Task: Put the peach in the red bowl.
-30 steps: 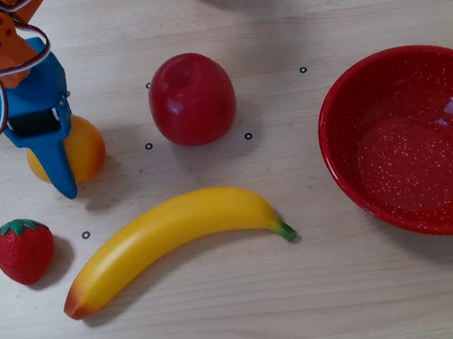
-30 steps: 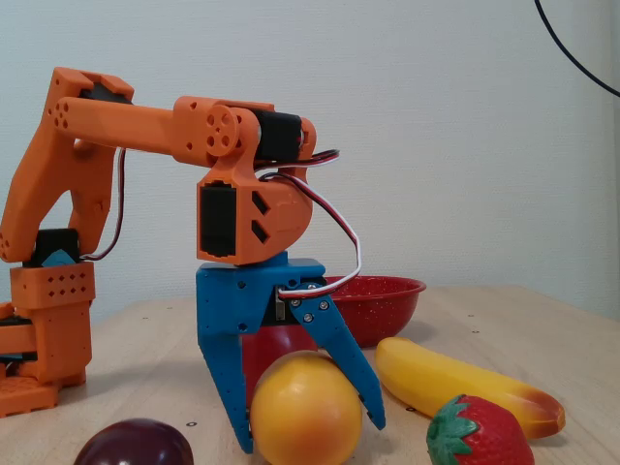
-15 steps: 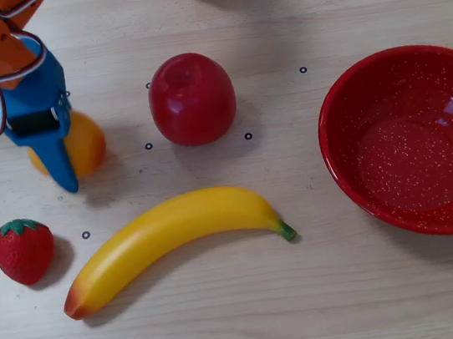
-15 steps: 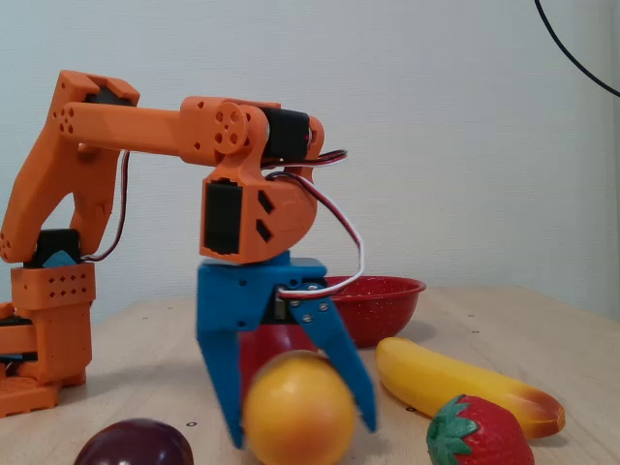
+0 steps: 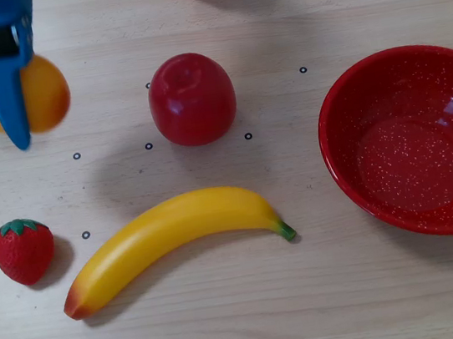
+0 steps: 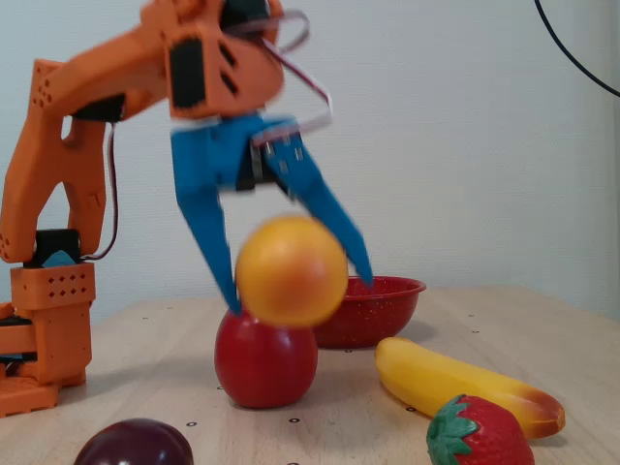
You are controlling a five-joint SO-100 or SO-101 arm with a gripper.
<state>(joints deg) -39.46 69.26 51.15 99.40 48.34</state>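
— Where's the peach (image 6: 291,270)?

— Up in the air, clear of the worktop (image 5: 328,290), clamped between the blue fingers of the pincer (image 6: 295,291).

— And the red bowl (image 5: 412,142)?

— Far right in the overhead view, well apart, with the red apple (image 5: 191,98) and banana (image 5: 173,240) between.

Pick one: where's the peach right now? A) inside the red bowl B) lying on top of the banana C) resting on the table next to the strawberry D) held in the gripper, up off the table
D: in the fixed view the peach sits between the blue fingers of the gripper, well above the table, with the red bowl empty in the overhead view.
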